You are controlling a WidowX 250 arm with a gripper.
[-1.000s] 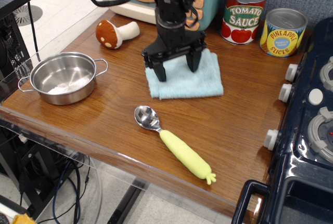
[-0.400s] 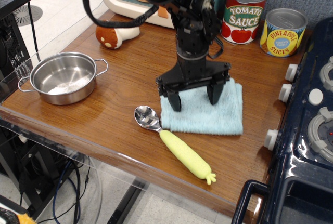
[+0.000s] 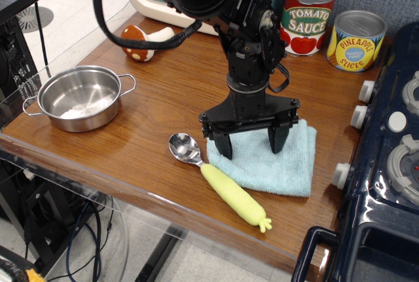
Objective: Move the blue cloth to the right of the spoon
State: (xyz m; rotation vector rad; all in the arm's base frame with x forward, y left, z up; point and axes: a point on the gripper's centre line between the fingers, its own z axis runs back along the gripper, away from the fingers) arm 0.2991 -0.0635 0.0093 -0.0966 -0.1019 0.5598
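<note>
The light blue cloth [image 3: 283, 168] lies flat on the wooden table, just right of the spoon and touching its handle. The spoon [image 3: 220, 182] has a shiny metal bowl [image 3: 184, 148] and a pale yellow-green handle, and lies diagonally near the front edge. My gripper [image 3: 251, 150] points straight down over the cloth's left part. Its two black fingers [image 3: 224, 148] are spread wide apart with their tips on the cloth. The jaws hold nothing between them.
A steel two-handled pot [image 3: 82, 97] sits at the left. A toy mushroom [image 3: 139, 41] lies at the back left. A tomato sauce can [image 3: 308, 17] and a pineapple can [image 3: 357, 40] stand at the back right. A dark toy stove [image 3: 393, 144] borders the right.
The gripper has moved toward the front right, and the cloth under its fingertips has slid with it from the table's middle to beside the spoon's handle. The spoon has not moved.
</note>
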